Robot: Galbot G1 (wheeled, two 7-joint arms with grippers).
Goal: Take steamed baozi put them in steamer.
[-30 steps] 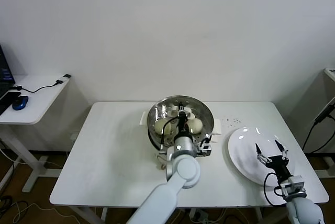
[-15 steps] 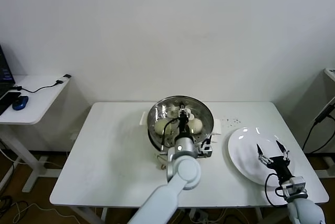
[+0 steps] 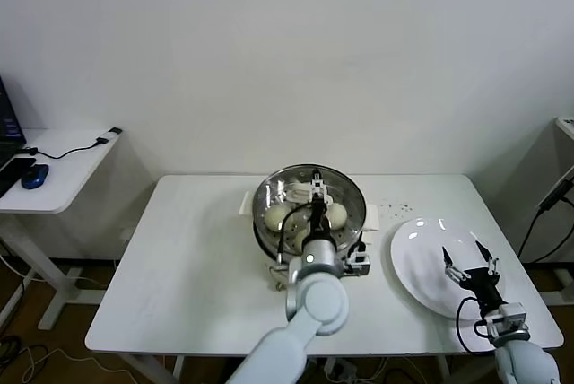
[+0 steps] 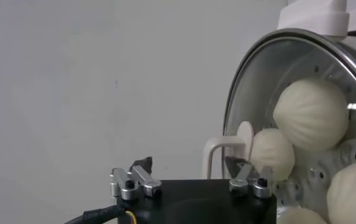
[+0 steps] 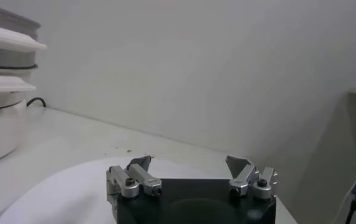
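The shiny steel steamer [image 3: 352, 197] stands on its white base at the middle back of the table. Several off-white baozi lie in it [image 3: 278, 216] [image 3: 335, 214]; the left wrist view shows them clustered on the perforated bottom [image 4: 311, 114] [image 4: 274, 152]. My left gripper [image 3: 316, 194] hangs over the basket between the buns, open, with a white handle between its fingers [image 4: 190, 165]. My right gripper [image 3: 471, 267] hovers open and empty over the bare white plate [image 3: 421, 258], also seen in the right wrist view [image 5: 190, 163].
The white table [image 3: 188, 258] holds the steamer and plate; its front edge is near the plate. A side table [image 3: 54, 169] with a blue mouse [image 3: 34, 176] and cables stands at far left. The cooker base [image 5: 1, 91] shows beside the plate.
My left gripper has gone from shut to open over the steamer and shifted slightly right. The right gripper has drifted a little toward the table's front.
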